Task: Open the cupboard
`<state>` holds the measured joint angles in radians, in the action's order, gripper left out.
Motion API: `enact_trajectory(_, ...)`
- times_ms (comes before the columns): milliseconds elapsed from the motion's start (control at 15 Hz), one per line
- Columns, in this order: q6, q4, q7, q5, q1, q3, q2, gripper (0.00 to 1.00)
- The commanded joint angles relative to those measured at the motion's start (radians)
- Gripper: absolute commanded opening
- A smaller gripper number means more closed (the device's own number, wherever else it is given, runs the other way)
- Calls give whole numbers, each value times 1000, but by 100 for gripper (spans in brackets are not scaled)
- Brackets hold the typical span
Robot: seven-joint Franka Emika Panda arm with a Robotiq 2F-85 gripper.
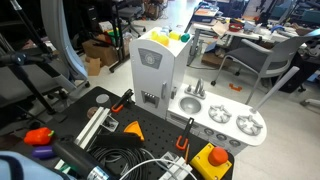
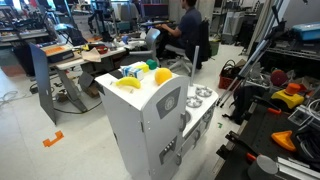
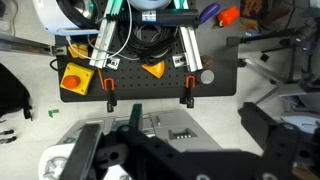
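Pale office floor, with chairs and benches behind, carries the cupboard [image 1: 151, 68], which stands upright with its long axis vertical, just beside the black perforated desk [image 1: 68, 108] and joined to the lower sink counter [image 1: 226, 118]. Its door lies flush and shut, the small square panel [image 2: 168, 102] facing the desk in both exterior views, and yellow items [image 1: 160, 38] rest on its top. In the wrist view the pincer [image 3: 180, 152] hangs over a white surface, its dark fingers [image 3: 88, 155] spread well apart and gripping nothing.
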<state>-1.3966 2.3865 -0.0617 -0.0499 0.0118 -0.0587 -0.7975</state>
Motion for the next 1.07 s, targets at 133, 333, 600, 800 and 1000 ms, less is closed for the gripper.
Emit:
enact_trajectory(133, -137, -44, 80, -38, -33, 3, 198, 100)
enact_trajectory(333, -281, -87, 185, -107, -27, -1, 385, 100)
enact_trajectory(600, -481, -182, 347, -190, -31, 41, 640, 100)
enact_trajectory(800, -548, -285, 475, -182, -21, 62, 815, 100)
enact_trajectory(1000, -560, -388, 589, -159, -7, 64, 956, 100)
